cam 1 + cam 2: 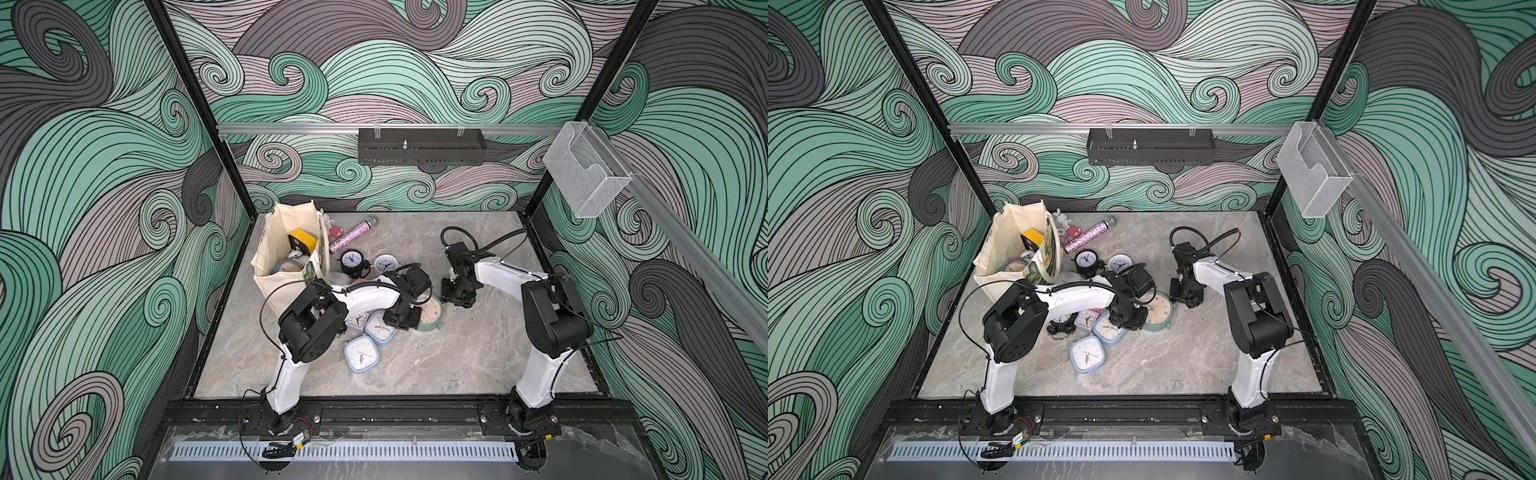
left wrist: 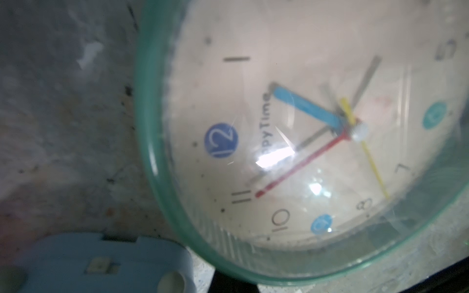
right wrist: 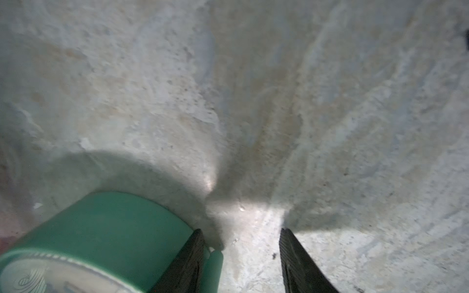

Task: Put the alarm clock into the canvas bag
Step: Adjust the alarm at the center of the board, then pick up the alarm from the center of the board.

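Looking down through the head camera, I see a grey, marbled stone-look table (image 1: pixel 478 365) boxed in by walls (image 1: pixel 83 208) printed with teal, mauve and charcoal swirls. An aluminium rail (image 1: pixel 291 129) across the back carries one dark slotted tray (image 1: pixel 419 151), and one wire-mesh holder (image 1: pixel 586 178) hangs on the side rail. One canvas bag (image 1: pixel 266 257) stands open at the rear left of the table, a yellow-and-black item (image 1: pixel 301 242) showing inside, and one glitter microphone (image 1: pixel 353 237) lies just beside it. I count seven clocks out on the table: the green alarm clock (image 1: pixel 432 311), a pale round clock (image 1: pixel 385 263), a black twin-bell clock (image 1: pixel 352 261), a second black clock (image 1: pixel 1061 321) half under my left arm, a pale blue square clock (image 1: pixel 360 354), another blue square clock (image 1: pixel 379 329) and a small pink square clock (image 1: pixel 1086 319). The green alarm clock lies face up near the middle, outside the bag, between my two grippers. The left gripper (image 1: pixel 402 319), jaws together, sits over the clock's left edge. The right gripper (image 3: pixel 241 233) has its fingers (image 3: pixel 299 263) apart over bare table, one finger against the clock's green side.
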Robot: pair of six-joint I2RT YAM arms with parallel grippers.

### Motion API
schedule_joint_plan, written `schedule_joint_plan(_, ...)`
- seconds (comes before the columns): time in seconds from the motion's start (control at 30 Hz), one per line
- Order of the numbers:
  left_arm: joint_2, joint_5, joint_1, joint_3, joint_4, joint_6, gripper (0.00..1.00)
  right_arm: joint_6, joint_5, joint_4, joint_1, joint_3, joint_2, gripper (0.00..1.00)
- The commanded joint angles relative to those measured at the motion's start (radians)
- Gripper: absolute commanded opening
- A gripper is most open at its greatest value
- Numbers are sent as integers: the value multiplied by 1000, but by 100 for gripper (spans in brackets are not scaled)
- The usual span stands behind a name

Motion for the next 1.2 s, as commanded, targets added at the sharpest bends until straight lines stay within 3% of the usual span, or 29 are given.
schedule_joint_plan(0.0, 57, -30, 29, 88, -23, 9, 0, -8, 11, -30, 6, -37, -45, 51)
schedule_joint_plan(0.3, 190, -31, 54, 329, -110, 38, 0, 17, 36, -8, 3, -112, -84, 51)
schedule_joint_plan(0.53, 30, -60, 83, 241, -145, 39, 0, 30, 74, -8, -1, -146, -201, 53)
schedule_joint_plan(0.63, -102, -63, 96, 177, -153, 59, 0, 18, 58, -2, 7, -172, -291, 67)
schedule_joint_plan(0.7, -198, -62, 104, 135, -154, 91, 18, 0, 45, 9, 31, -183, -347, 83)
schedule_joint_plan(0.77, -293, -68, 112, 99, -163, 137, 54, -15, 45, 12, 71, -180, -378, 99)
schedule_joint_plan(0.83, -377, -71, 115, 60, -164, 187, 88, -16, 36, 15, 102, -167, -382, 100)
schedule_joint_plan(0.87, -419, -74, 116, 39, -164, 210, 99, -18, 36, 25, 119, -164, -378, 100)
schedule_joint_plan(1.17, -754, -22, 132, -231, -16, 241, 99, -5, 81, 58, 194, -99, -218, 100)
